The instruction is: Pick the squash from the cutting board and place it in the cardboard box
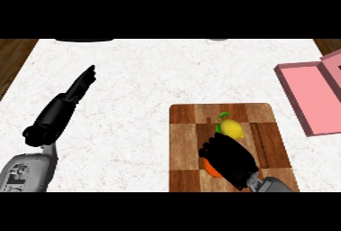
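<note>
The squash (pixel 232 128) lies on the checkered wooden cutting board (pixel 186 135) at the lower right. Its yellow end with a green stem points away from me, and an orange part (pixel 210 168) shows below my hand. My right hand (pixel 230 159) lies across the squash's middle with its fingers (pixel 214 143) curled over it, hiding most of its body. The box (pixel 313 101) is pink, open and flat, and sits at the right edge of the counter, apart from the board. My left hand (pixel 81 85) rests at the left, fingers straight and pointing away, holding nothing.
The white marble counter (pixel 153 76) spreads between my two hands. A dark round object (pixel 83 40) pokes in at the far edge, top left. Wooden floor (pixel 13 49) shows past the counter's far corners.
</note>
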`<control>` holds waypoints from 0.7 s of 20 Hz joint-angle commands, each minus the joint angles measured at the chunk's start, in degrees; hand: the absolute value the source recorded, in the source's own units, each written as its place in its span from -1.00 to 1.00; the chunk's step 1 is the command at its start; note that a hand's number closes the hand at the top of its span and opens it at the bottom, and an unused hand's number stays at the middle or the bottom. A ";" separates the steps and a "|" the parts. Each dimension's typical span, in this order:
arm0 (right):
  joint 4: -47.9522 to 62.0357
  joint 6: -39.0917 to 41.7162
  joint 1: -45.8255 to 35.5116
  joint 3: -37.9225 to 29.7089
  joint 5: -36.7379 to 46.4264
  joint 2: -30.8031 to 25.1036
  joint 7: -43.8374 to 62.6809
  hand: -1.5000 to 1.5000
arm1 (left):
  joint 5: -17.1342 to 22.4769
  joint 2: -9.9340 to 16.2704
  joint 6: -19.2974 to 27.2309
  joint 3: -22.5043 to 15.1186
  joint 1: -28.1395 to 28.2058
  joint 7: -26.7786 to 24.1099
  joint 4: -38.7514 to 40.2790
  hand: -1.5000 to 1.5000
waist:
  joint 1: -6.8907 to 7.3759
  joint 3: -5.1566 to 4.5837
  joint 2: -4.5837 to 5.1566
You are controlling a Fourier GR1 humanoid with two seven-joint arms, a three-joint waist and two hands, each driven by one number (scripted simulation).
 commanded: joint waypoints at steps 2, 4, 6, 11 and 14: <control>5.30 -10.06 0.01 1.44 3.42 1.78 -5.28 1.00 | 1.34 1.02 -1.79 1.60 0.13 1.37 -1.46 0.00 | 0.21 0.02 0.02; 1.87 -8.43 -0.55 0.06 3.09 2.10 -6.39 1.00 | -0.42 -1.24 -0.16 0.04 1.53 -0.85 -0.78 0.00 | 0.02 0.00 -0.01; 9.07 -13.64 -3.52 0.51 5.29 4.85 -7.65 1.00 | 1.16 1.06 -2.13 2.43 1.47 -2.64 0.69 0.00 | 0.38 0.01 0.10; 17.73 -8.77 -10.10 -26.47 -5.39 11.22 11.75 1.00 | 0.02 -0.53 -0.71 0.39 -0.07 -1.28 -0.79 0.00 | 1.04 0.20 1.77; 23.54 -10.00 -17.16 -34.80 -6.75 13.24 19.64 1.00 | -0.17 -1.68 -1.47 -1.68 0.02 -1.55 -1.04 0.00 | 3.15 0.18 2.16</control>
